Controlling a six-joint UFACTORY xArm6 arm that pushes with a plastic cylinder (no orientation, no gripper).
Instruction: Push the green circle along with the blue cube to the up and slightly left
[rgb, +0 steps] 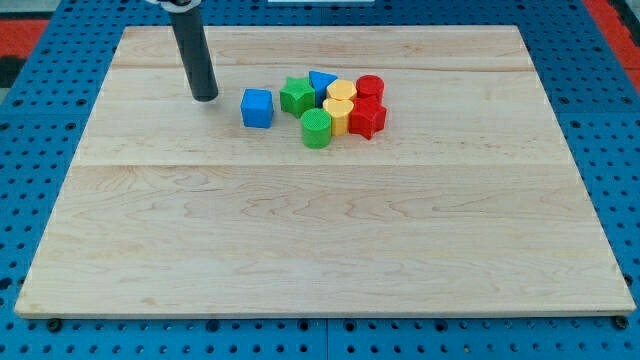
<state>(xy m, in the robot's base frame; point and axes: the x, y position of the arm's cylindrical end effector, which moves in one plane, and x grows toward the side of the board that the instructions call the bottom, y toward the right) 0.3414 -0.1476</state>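
No lettering, label, brand mark, number or sign can be read anywhere in this view.
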